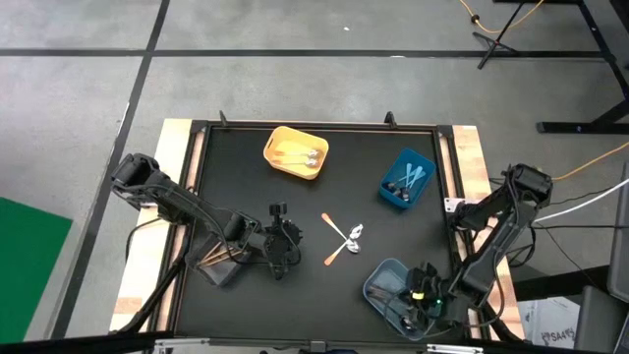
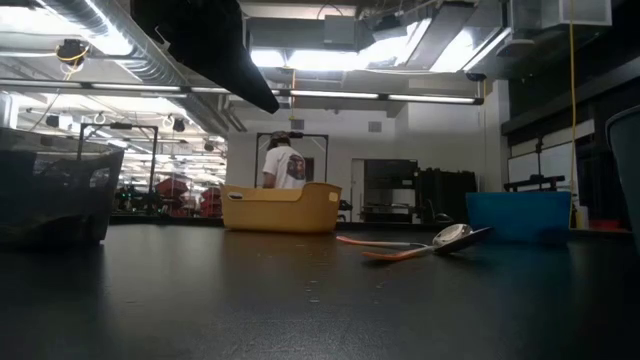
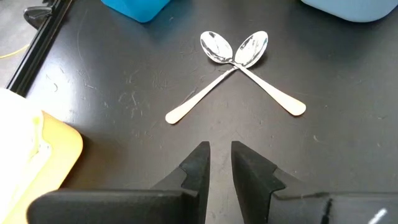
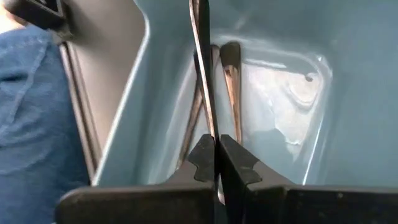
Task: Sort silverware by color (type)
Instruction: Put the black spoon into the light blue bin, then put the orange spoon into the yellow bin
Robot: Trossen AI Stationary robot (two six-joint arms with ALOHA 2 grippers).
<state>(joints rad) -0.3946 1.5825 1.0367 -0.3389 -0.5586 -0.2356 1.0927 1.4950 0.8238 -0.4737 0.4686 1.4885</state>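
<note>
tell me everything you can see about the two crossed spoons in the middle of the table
The two crossed spoons lie flat on the black table, near its middle, between the yellow bin, the blue bin and the grey-blue bin. Their shiny silver bowls sit side by side, face up, and the necks overlap just below them, forming an X. The slim handles look orange from above and spread apart. Nothing else touches them; the left end effector points at them from a distance, slightly open.
</note>
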